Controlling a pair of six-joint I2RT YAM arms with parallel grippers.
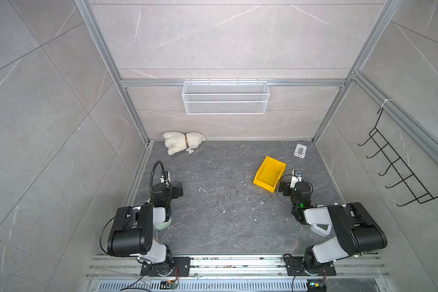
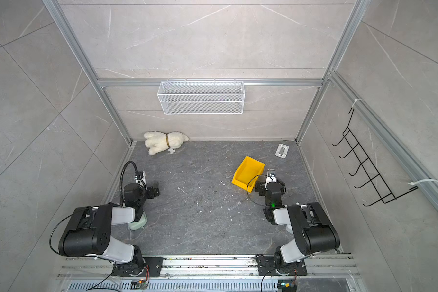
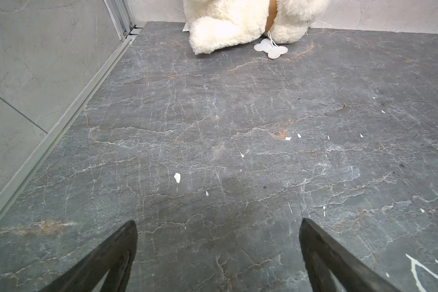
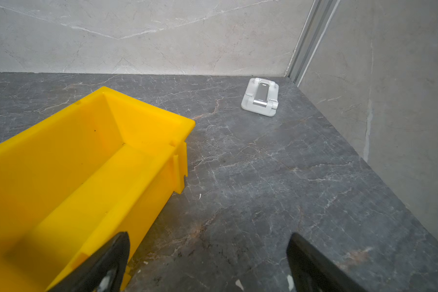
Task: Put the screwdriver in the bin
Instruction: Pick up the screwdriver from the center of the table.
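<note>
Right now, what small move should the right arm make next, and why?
Probably draw the right gripper back toward the screwdriver: it lies on the table, apart from the bin, while the gripper hangs open and empty beside the bin.

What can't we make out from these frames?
screwdriver: too small and clear in both top views to read its tip; outside both wrist views.
bin: part cut off by the right wrist view's edge.
plush toy: mostly cut off by the left wrist view's edge.
</note>
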